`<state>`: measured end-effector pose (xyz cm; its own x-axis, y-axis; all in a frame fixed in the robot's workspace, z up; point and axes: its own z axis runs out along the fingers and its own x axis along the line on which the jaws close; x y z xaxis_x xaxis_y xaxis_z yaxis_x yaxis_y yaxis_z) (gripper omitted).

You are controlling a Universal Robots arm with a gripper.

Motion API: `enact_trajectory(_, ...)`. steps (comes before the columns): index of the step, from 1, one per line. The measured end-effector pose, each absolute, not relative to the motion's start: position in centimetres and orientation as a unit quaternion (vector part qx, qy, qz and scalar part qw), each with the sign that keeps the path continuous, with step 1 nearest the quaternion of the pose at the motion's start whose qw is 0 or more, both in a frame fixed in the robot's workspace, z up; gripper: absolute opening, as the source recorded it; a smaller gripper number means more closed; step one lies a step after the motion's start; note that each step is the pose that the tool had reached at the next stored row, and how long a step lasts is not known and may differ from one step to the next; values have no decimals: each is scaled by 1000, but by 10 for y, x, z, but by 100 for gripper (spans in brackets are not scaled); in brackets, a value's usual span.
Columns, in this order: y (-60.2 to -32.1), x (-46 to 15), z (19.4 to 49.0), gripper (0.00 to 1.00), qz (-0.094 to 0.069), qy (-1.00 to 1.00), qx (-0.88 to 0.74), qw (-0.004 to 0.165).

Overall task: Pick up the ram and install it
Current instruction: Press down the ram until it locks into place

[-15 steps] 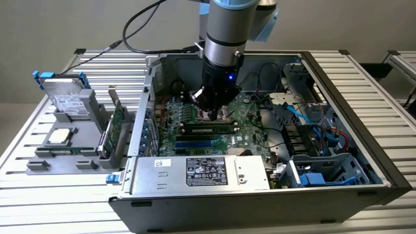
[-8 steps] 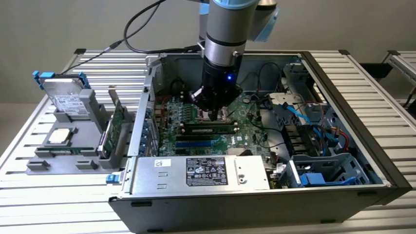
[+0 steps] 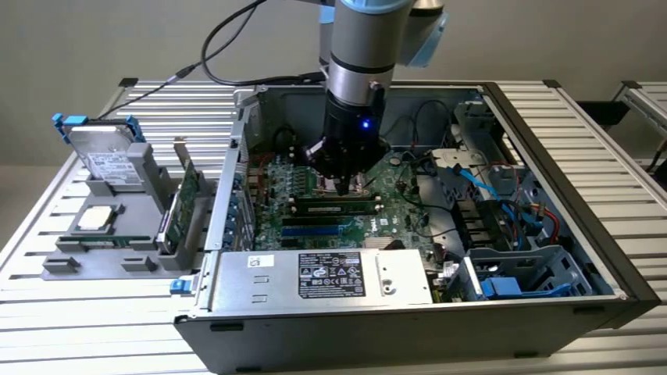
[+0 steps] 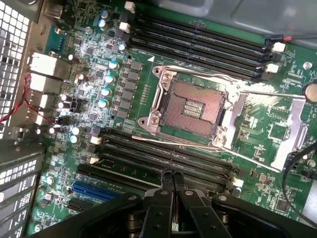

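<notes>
Now end effector [image 4: 172, 179] empty, fingers together, directly above ram [image 3: 333, 208] seated in motherboard [image 4: 292, 74] slot.

Even, soft indoor light
Glare whitens the CPU socket's metal frame [image 4: 233, 124]; the gripper [image 4: 173, 179] sits dark and blurred.

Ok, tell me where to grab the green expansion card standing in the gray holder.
Probably by its free top edge, coming straight down from above. The expansion card stands on edge in the gray holder, so its lower edge sits in it and the upper edge offers two flat faces to pinch.
</notes>
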<state>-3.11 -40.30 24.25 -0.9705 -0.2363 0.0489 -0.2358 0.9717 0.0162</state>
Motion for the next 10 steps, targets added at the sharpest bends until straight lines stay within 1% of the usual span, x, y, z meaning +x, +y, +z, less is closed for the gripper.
enact_trajectory(10, -403, -31, 242, 10, 1, -998, 62, 25)
